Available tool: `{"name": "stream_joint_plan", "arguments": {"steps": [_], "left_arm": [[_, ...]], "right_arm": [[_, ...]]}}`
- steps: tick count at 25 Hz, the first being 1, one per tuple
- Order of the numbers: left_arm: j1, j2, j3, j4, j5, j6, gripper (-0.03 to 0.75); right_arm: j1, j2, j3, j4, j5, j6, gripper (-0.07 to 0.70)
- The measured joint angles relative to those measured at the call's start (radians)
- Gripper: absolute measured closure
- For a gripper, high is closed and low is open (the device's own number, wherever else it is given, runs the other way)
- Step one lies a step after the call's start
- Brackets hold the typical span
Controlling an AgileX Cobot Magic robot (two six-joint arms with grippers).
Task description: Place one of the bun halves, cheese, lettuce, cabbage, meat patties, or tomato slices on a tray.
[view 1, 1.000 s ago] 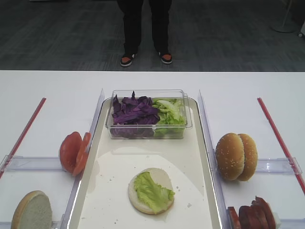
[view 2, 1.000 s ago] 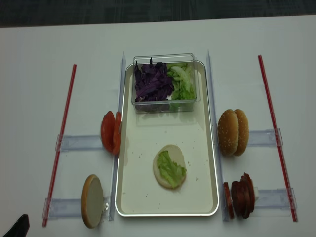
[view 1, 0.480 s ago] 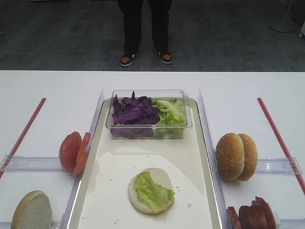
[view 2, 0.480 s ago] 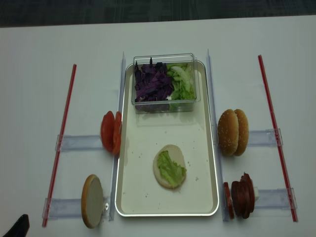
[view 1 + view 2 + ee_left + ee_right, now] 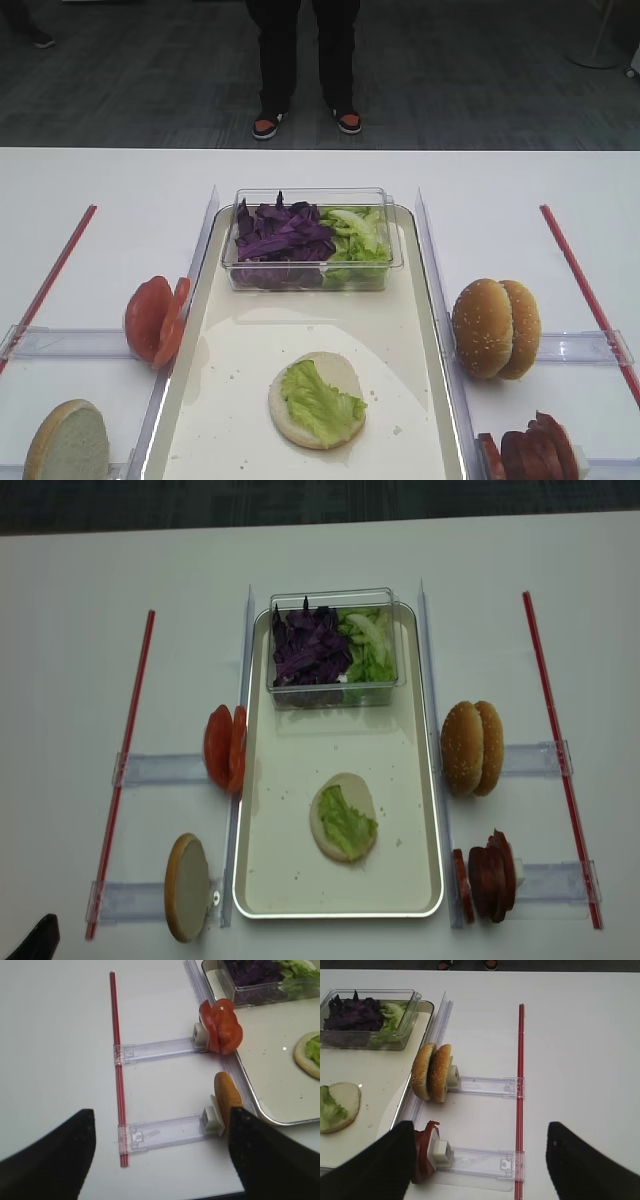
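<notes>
a: tray (image 5: 425,810) sits mid-table; on it a bun half (image 5: 344,816) lies cut face up with lettuce (image 5: 346,823) on top. where are the arms?

b: both pulled back to the near edge. right gripper (image 5: 480,1160) hovers spread wide, holding nothing, short of the patties (image 5: 422,1152). left gripper (image 5: 160,1152) also looks spread and empty, off to the near left of the standing bun (image 5: 227,1102).

a: any change from a second ago?

b: none. tomato (image 5: 224,748), tub (image 5: 333,648) of cabbage (image 5: 308,645) all stayed put.

White table (image 5: 80,570), two red strips (image 5: 122,770), clear plastic rails (image 5: 160,770), person's shoes (image 5: 305,123)
</notes>
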Motion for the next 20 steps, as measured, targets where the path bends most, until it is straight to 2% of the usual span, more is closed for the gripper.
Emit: {"name": "stream_joint_plan", "arguments": {"steps": [20], "left_arm": [[0.000,0.000,0.000,0.000,0.000,0.000,0.195]], "right_arm": [[0.000,0.000,0.000,0.000,0.000,0.001,0.071]]}}
